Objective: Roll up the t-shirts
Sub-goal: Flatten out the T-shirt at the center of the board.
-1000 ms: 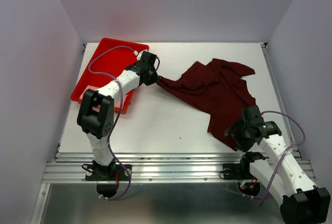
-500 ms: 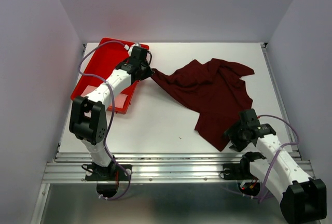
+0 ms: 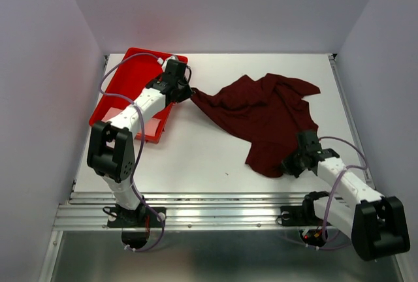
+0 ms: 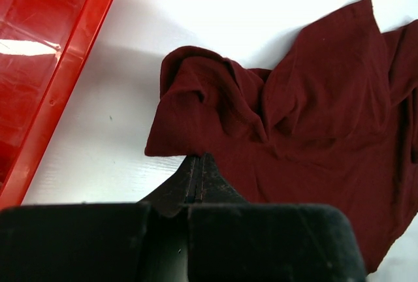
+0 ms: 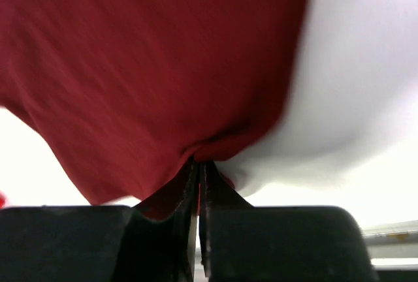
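A dark maroon t-shirt lies crumpled across the right middle of the white table. Its left corner is pinched in my left gripper, which is shut on the cloth beside the tray. In the left wrist view the t-shirt bunches up right at the closed gripper. My right gripper is shut on the near hem of the shirt. The right wrist view shows the t-shirt gathered into folds at the closed gripper.
A bright red plastic tray sits at the table's back left, under the left arm; its rim runs along the left of the left wrist view. A metal rail runs along the near edge. Grey walls enclose the table.
My right gripper has moved forward onto the shirt's near hem and shut on it. My left gripper drew its corner of the shirt left toward the tray, then held still.
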Tool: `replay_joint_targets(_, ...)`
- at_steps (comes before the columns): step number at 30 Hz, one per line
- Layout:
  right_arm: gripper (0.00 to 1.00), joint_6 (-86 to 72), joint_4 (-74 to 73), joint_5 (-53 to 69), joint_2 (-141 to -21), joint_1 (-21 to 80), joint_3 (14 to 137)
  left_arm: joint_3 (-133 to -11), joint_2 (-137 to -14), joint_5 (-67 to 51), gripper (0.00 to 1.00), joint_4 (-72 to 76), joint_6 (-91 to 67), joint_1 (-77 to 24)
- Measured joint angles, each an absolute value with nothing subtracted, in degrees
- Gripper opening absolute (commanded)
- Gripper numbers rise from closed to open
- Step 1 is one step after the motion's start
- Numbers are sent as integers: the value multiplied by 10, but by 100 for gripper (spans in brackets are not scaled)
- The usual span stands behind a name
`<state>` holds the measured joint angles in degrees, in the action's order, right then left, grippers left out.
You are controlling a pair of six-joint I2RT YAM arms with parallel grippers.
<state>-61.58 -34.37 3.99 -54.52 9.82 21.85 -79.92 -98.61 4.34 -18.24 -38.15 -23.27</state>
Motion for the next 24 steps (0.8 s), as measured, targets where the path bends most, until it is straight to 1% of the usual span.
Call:
replay_joint_targets(2, 1, -609, -335, 14, -593, 98, 246, -790, -985, 43, 0, -181, -382, -233)
replay_joint_targets(5, 7, -586, -326, -37, -677, 96, 308, -771, -984, 43, 0, -183, -382, -235)
replay_joint_targets(6, 8, -576, -325, -52, -708, 94, 329, -769, -984, 43, 0, -183, -382, -236)
replay_joint_targets(7, 13, -565, -324, -67, -738, 90, 353, -762, -981, 43, 0, -182, -382, -238)
replay_joint_targets(8, 15, -553, -322, -83, -764, 86, 375, -755, -977, 44, 0, -182, -383, -240)
replay_joint_targets(11, 33, -522, -310, -116, -824, 72, 427, -738, -962, 43, 0, -183, -388, -256)
replay_joint_targets(12, 51, -507, -308, -121, -839, 68, 442, -736, -958, 43, 0, -183, -390, -263)
replay_joint_targets(15, 67, -479, -298, -127, -851, 63, 460, -735, -955, 41, 0, -180, -393, -279)
replay_joint_targets(17, 70, -469, -302, -126, -835, 61, 460, -735, -955, 39, 0, -178, -393, -286)
replay_joint_targets(19, 70, -463, -311, -124, -809, 60, 459, -735, -955, 40, 0, -178, -393, -287)
replay_joint_targets(21, 70, -459, -312, -121, -761, 60, 444, -737, -955, 40, 0, -180, -392, -286)
replay_joint_targets(24, 73, -461, -330, -111, -682, 60, 411, -747, -956, 43, 0, -186, -390, -284)
